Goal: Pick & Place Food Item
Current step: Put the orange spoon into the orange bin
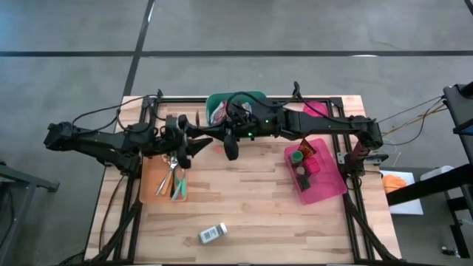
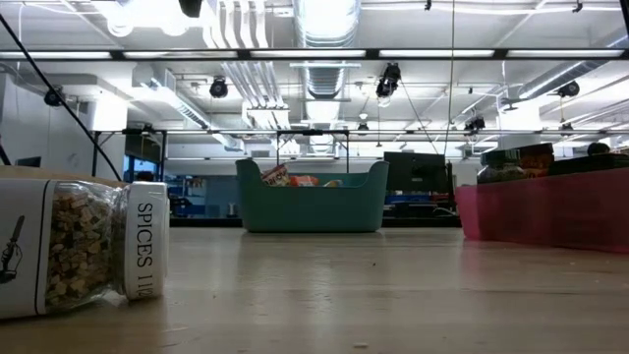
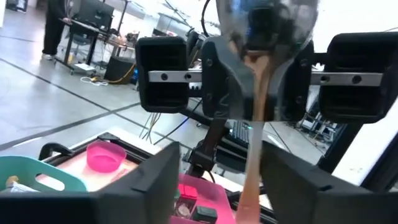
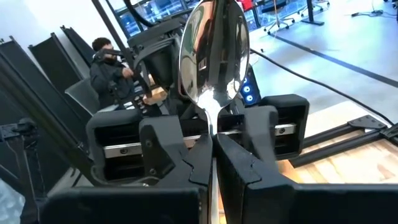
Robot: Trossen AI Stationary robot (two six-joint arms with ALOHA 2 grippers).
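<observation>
Spoon (image 4: 214,56) | right gripper (image 4: 214,146) clamped on handle | left gripper (image 3: 214,180) parted around it

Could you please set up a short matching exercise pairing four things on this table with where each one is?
Things:
1. spice jar
2. spoon
3. teal bin
4. pink bin

Places:
A. far edge of the table, middle
B. lying on its side near the front edge
C. right side of the table
D. clamped between the right gripper fingers, bowl upward

Pairs: 1-B, 2-D, 3-A, 4-C
</observation>
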